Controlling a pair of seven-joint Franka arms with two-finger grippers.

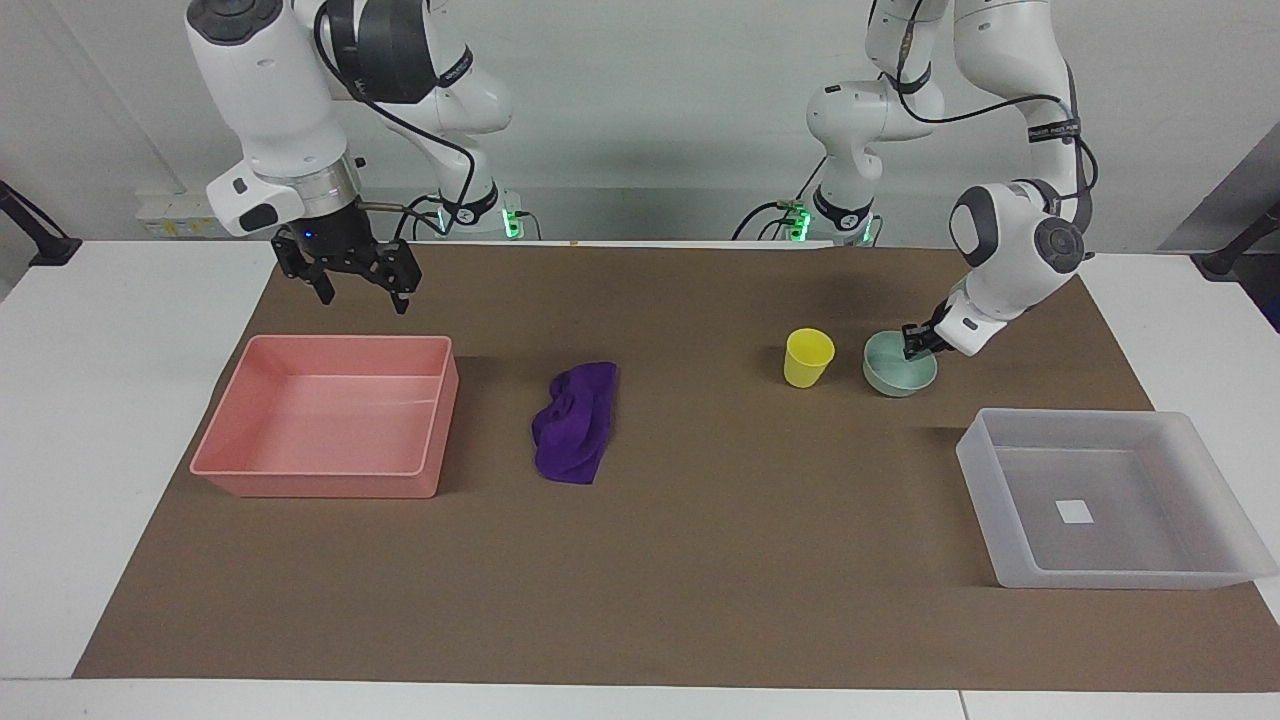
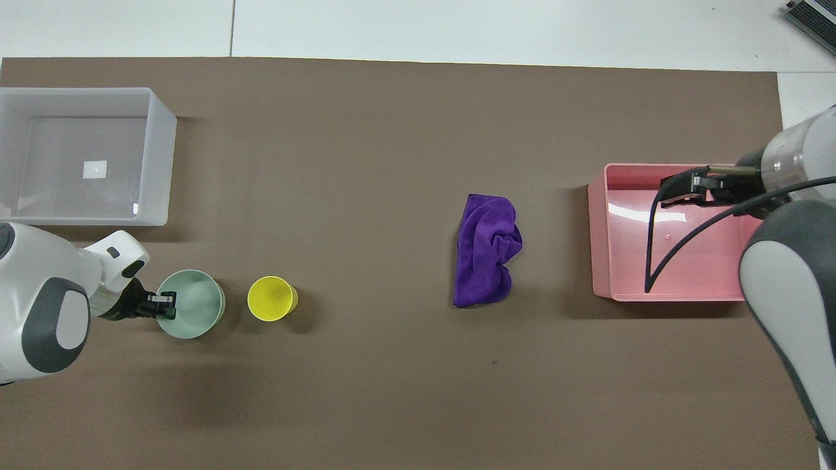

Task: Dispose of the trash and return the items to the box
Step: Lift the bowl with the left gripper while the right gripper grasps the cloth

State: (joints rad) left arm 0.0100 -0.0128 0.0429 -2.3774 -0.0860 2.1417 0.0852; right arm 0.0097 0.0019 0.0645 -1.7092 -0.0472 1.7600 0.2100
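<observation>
mint bowl (image 1: 898, 368) beside the yellow cup (image 1: 808, 357), left gripper (image 1: 915, 342) closing on its rim, frosted box (image 1: 1108, 500) farther out (just its sticker inside), purple rag (image 1: 575, 421) mid-mat by the pink tub (image 1: 330, 415), right gripper (image 1: 348, 275) spread wide over the mat's edge

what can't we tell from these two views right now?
- Right gripper: in the overhead view it overlaps the pink tub; its height cannot be read there.
- Right arm: cut off by the overhead view's edge.
- Inside of the cup: facing view hides its floor.
</observation>
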